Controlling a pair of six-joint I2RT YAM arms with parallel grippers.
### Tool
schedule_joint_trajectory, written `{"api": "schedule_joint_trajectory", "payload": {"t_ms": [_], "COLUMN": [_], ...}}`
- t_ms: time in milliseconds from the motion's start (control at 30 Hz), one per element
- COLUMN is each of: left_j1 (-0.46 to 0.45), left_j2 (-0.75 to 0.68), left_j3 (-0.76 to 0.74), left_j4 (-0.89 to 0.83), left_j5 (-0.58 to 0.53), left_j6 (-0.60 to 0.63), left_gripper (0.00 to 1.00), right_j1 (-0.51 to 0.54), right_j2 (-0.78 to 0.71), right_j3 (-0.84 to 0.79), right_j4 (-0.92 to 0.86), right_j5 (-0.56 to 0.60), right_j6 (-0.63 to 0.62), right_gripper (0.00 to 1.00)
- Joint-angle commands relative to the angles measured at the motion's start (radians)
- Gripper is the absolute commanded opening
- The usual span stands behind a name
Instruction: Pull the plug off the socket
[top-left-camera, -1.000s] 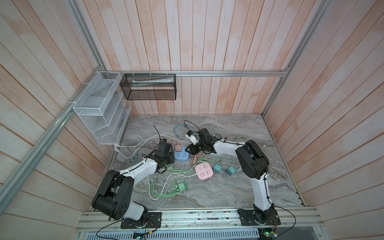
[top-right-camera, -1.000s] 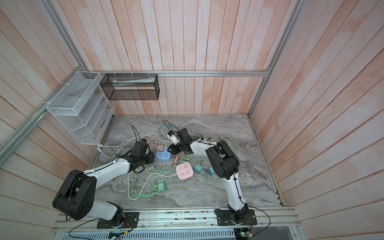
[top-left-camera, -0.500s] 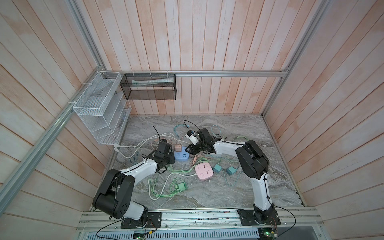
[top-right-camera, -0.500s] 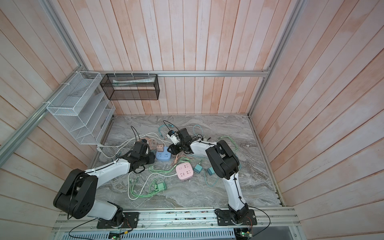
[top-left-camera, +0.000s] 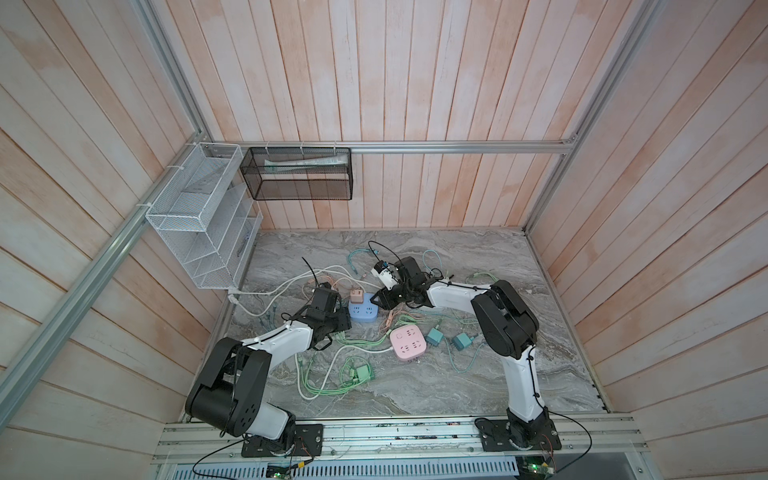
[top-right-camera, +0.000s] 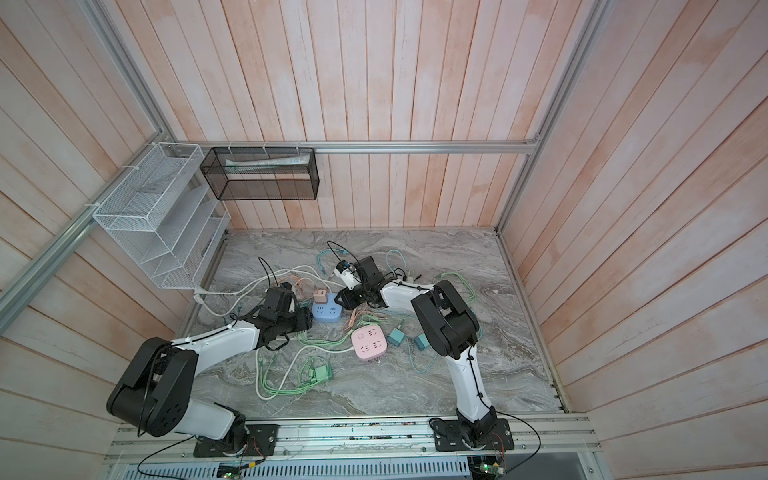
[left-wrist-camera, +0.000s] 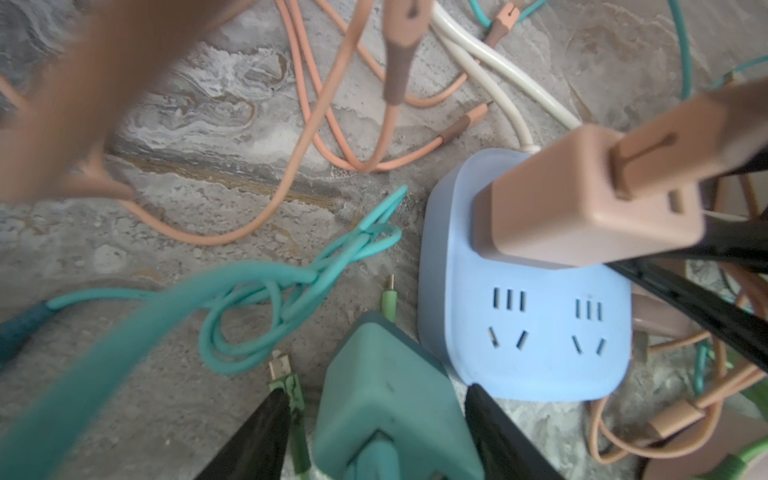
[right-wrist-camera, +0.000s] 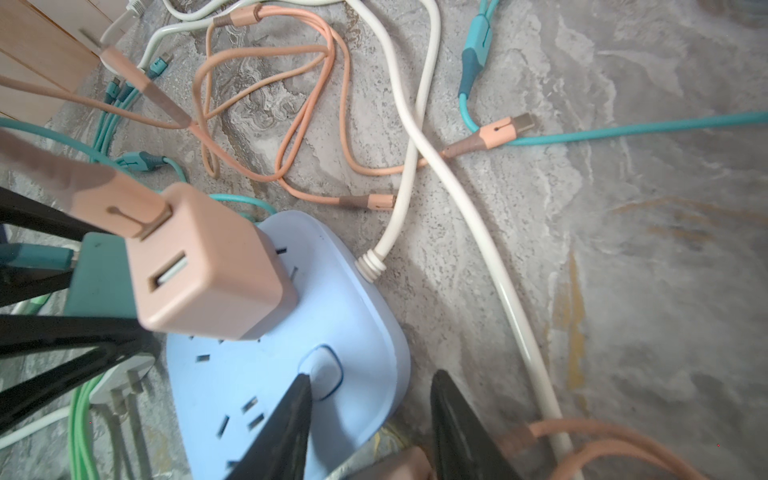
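The blue socket (top-left-camera: 363, 311) (top-right-camera: 328, 311) (left-wrist-camera: 532, 332) (right-wrist-camera: 291, 374) lies mid-table between both arms. A pink plug (top-left-camera: 356, 296) (left-wrist-camera: 582, 208) (right-wrist-camera: 208, 274) stands plugged into its far end, a pink cable in its USB port. A teal plug (left-wrist-camera: 386, 399) (right-wrist-camera: 99, 282) is off the socket, just beside its left edge. My left gripper (top-left-camera: 343, 321) (left-wrist-camera: 376, 392) straddles that teal plug with jaws open; a gap shows on one side. My right gripper (top-left-camera: 378, 301) (right-wrist-camera: 374, 374) is open over the socket's corner, one finger on top by the button, the other outside the edge.
Pink, teal, green and white cables tangle around the socket. A pink socket (top-left-camera: 408, 341), two teal plugs (top-left-camera: 434, 336) and a green plug (top-left-camera: 361, 372) lie nearer the front. A white wire rack (top-left-camera: 199, 216) and a black mesh basket (top-left-camera: 297, 174) hang on the walls.
My left gripper's jaws have opened and let go of the teal plug. Both arms stay where they were, and the right gripper has not changed.
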Motion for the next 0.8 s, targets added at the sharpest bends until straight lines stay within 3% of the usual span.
{"api": "schedule_joint_trajectory", "payload": {"t_ms": [0,233,767], "left_j1": [0.004,0.003,-0.034], "left_j2": [-0.014,-0.07,-0.184], "left_j3": [-0.014,-0.016,0.017], "left_j4": [0.016,-0.046,-0.19], "left_j5": [0.0,-0.055,-0.179], "left_j6": [-0.023,-0.043,-0.1], "left_gripper": [0.69,0.77,0.8], "right_j1": [-0.009,-0.009,-0.008], "right_j2": [0.05,0.052,0.055], "right_j3": [-0.056,-0.056,-0.031], "right_j4": [-0.192,-0.193,-0.201], "right_j5": [0.085,0.086,0.066], "right_j6": [-0.018,-0.018,-0.031], "right_gripper": [0.44,0.44,0.46]}}
